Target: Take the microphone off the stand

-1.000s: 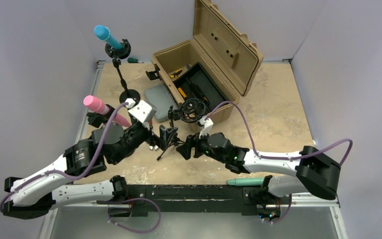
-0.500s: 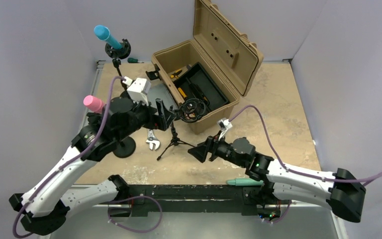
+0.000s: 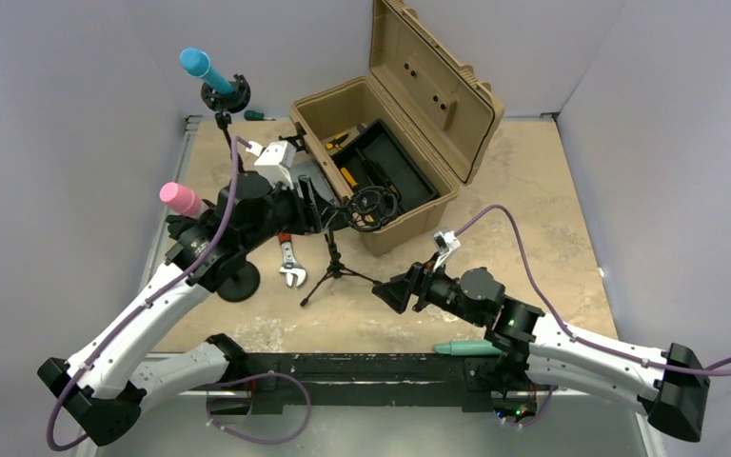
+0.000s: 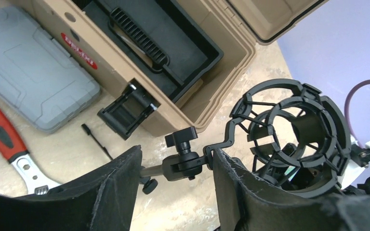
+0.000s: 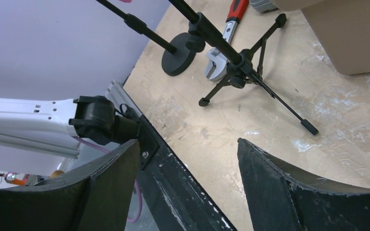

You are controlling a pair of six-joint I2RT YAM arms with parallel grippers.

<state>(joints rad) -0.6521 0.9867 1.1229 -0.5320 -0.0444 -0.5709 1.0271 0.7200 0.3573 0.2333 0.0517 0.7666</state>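
Observation:
A black tripod stand (image 3: 333,271) stands mid-table, and the shock mount (image 3: 371,208) on top of it looks empty. My left gripper (image 3: 316,213) is at its neck. In the left wrist view the swivel joint (image 4: 185,163) shows in the narrowed gap of this gripper (image 4: 176,149), and the rod runs behind one finger; I see no pinch. A pink microphone (image 3: 179,199) and a blue microphone (image 3: 195,64) sit in two other stands on the left. A teal microphone (image 3: 471,348) lies on the front rail. My right gripper (image 3: 390,290) hangs open and empty over the table (image 5: 188,144).
An open tan toolbox (image 3: 409,124) stands at the back, with a grey case (image 4: 29,72) beside it. A red-handled wrench (image 3: 290,267) lies by the tripod legs. The pink microphone's stand has a round base (image 3: 238,284). Grey walls enclose three sides.
My left arm came down to the tripod's neck by the shock mount, and its jaws narrowed. My right arm drew back to the right, away from the tripod.

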